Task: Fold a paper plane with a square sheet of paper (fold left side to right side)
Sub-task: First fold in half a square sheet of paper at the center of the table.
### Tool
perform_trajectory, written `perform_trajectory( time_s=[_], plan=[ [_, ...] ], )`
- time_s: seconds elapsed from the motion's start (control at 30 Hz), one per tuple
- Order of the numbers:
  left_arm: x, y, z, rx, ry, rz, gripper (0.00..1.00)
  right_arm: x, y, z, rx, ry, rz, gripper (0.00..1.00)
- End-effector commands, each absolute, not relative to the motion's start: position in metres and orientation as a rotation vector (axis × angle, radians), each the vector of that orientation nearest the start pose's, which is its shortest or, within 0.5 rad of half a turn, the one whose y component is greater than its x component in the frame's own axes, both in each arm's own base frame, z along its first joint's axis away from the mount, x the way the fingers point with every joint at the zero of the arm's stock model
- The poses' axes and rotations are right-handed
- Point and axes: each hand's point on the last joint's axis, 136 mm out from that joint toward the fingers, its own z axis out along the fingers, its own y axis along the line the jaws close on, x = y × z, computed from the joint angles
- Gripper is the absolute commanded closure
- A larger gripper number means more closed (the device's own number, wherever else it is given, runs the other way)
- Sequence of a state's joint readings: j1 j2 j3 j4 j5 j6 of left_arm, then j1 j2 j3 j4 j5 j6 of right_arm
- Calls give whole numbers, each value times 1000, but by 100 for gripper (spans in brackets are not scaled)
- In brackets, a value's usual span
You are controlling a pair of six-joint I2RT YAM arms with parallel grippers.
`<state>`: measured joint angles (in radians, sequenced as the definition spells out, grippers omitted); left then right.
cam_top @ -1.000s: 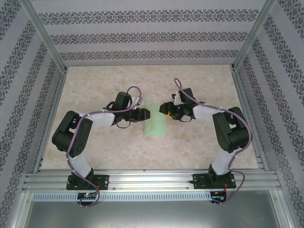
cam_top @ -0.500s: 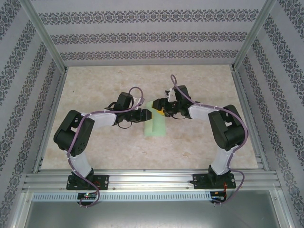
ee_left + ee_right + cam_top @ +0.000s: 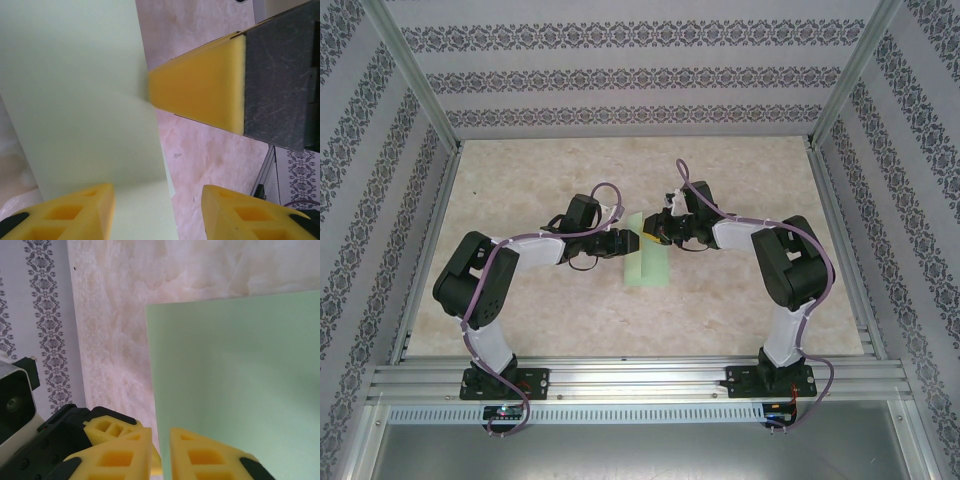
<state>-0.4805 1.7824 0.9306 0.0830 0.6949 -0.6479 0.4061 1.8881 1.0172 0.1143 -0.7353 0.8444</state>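
Observation:
The sheet of paper lies mid-table as a narrow pale green strip, folded lengthwise. My right gripper is at its far end; in the right wrist view its jaws stand almost together with the paper's left edge running down between them. One of its yellow fingers touches the paper's edge in the left wrist view. My left gripper faces it across that same end, open, with the paper's edge between its spread fingers.
The marbled table top is walled by patterned panels at the back and both sides. An aluminium rail carries both arm bases along the near edge. The left gripper's finger sits close beside the right jaws.
The right gripper has moved left onto the paper's far end and its jaws have closed in on the edge. The left arm has stayed where it was.

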Motion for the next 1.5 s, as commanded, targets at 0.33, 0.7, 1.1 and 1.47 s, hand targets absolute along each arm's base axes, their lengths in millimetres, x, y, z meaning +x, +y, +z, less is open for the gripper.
perform_trajectory(
  time_s=[0.33,0.7,1.1,1.47],
  plan=[
    [338,-310,100,224,2448,-1372,50,372,300,81,72,2538,1460,82],
    [340,-299,115,213,2448,-1269,44,371,278,77,48,2589,1324,97],
    [348,-271,76,72,2627,-926,40,377,234,60,77,2658,1116,95],
    [353,-297,54,48,2704,-912,40,380,232,50,71,2685,1085,94]
  ],
)
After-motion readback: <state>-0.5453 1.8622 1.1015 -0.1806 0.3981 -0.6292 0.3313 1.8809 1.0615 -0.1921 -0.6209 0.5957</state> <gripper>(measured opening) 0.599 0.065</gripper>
